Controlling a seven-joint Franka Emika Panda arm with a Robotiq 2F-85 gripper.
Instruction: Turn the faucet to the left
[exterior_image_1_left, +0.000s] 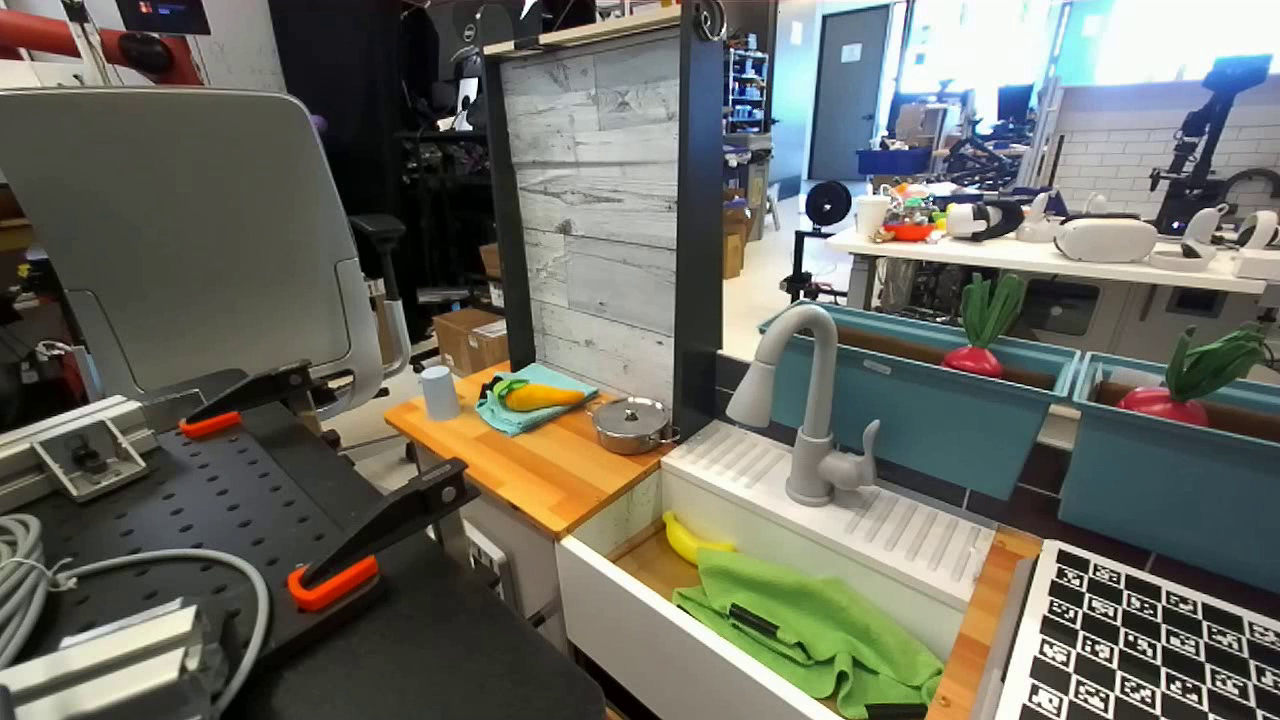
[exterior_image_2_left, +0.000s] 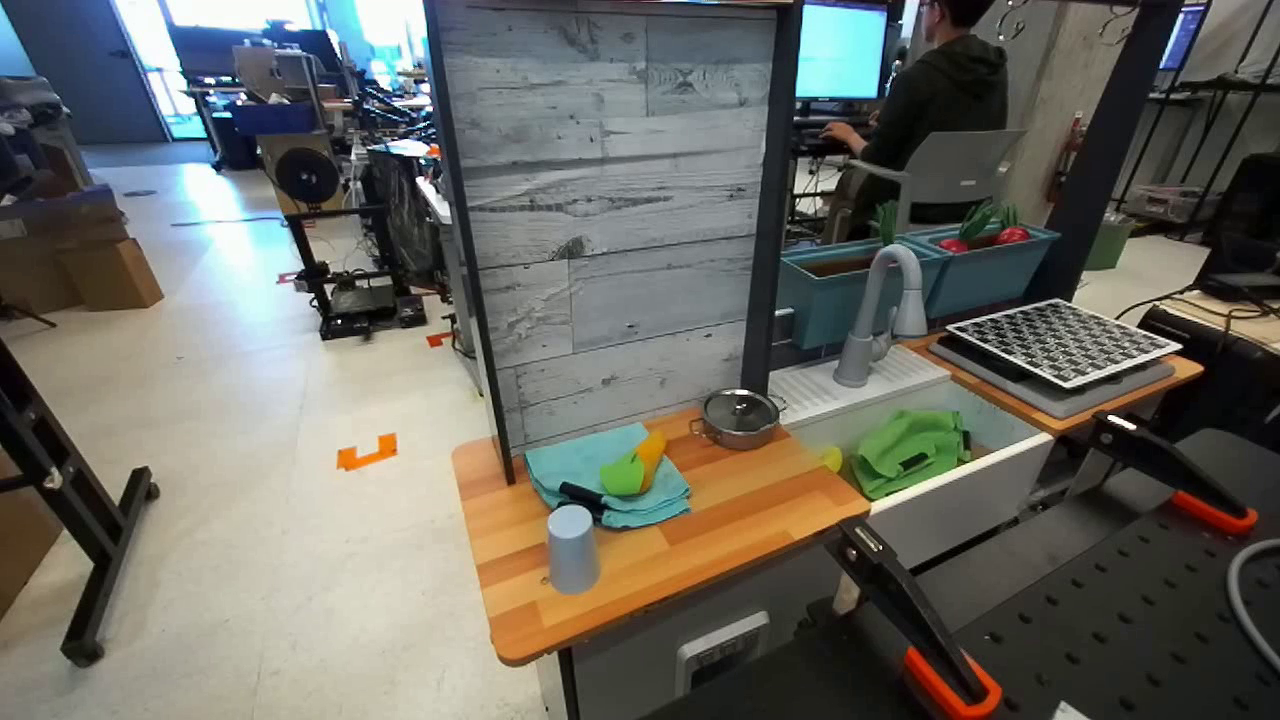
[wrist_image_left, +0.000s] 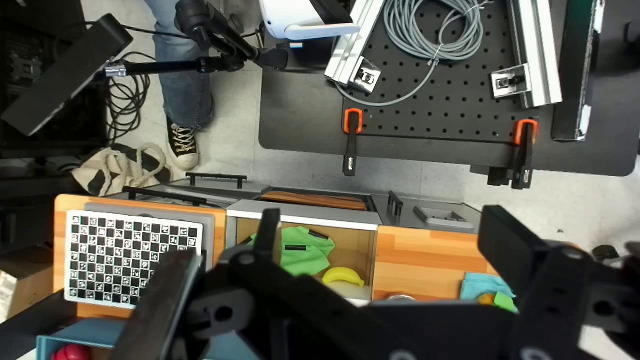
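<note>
Lab space lies behind, where a seated person (exterior_image_2_left: 945, 110) faces a screen (exterior_image_2_left: 842, 50); in front stands a small kitchen unit (exterior_image_2_left: 620, 665), its wooden surface (exterior_image_1_left: 530, 465) bearing a cup (exterior_image_1_left: 439, 392) and a lidded pot (exterior_image_1_left: 632, 428). Next to that surface is a white basin (exterior_image_1_left: 640, 630) with a green towel (exterior_image_1_left: 810, 620) and a yellow banana (exterior_image_1_left: 695, 541) inside. Along its back edge, on a ridged ledge (exterior_image_1_left: 930, 538), the grey faucet (exterior_image_1_left: 818, 420) rises upright in front of the planters (exterior_image_1_left: 900, 430), its long axis vertical and its hooked spout (exterior_image_1_left: 752, 395) bending towards the basin. Only the wrist view shows the fingers (wrist_image_left: 515, 245), spread wide apart and holding nothing. The gap between them runs lengthwise along the unit, from the checkered board (wrist_image_left: 132, 257) side to the blue cloth (wrist_image_left: 477, 285) side. I cannot pick out the faucet there; the dark mount (wrist_image_left: 320, 325) behind the fingers probably covers it. Going by the banana, which lies at the ledge side of the basin, the faucet should be past it, towards the bottom of the wrist view and below the fingers. If left is reckoned facing the unit from the pegboard (wrist_image_left: 425, 117), the spout would need to swing towards the pot. Since it seems to reach across the line of that gap, lowering the fingers astride it, or pressing one finger to its side away from the pot, looks the likely way in.
</note>
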